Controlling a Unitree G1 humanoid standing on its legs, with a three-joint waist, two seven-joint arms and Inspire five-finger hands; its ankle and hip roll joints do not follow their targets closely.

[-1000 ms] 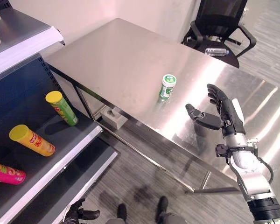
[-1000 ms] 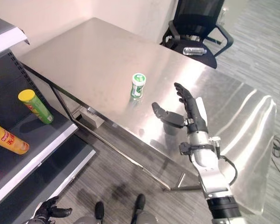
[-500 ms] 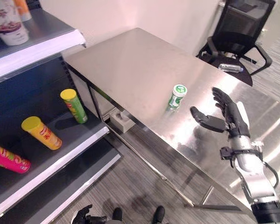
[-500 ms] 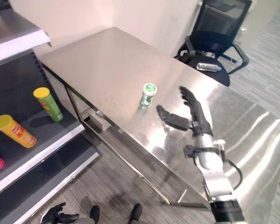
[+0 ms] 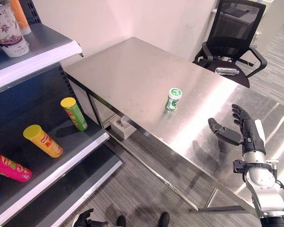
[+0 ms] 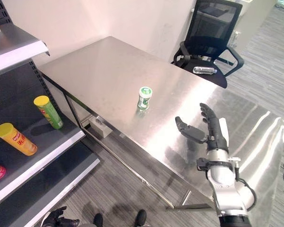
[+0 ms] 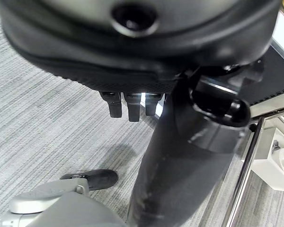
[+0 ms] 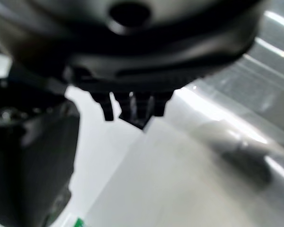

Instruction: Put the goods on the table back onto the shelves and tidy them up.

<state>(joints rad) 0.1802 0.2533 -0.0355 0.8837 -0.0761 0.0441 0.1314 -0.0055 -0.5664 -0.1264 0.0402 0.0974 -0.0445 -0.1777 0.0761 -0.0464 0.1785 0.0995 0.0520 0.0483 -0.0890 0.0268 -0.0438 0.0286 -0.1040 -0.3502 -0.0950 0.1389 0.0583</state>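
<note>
Left eye view shows my right hand [image 5: 245, 132] spread open, empty, near the table's [image 5: 132, 71] front edge, well apart from the small, likely light, slippery bottle [image 5: 173, 100], best gripped round its middle.

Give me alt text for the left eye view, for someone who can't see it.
A small green-and-white bottle stands upright on a steel table, with the robot's open right hand raised above the table, apart from it. To the left, shelves hold green, yellow and pink canisters standing upright; a black office chair stands behind the table.
</note>
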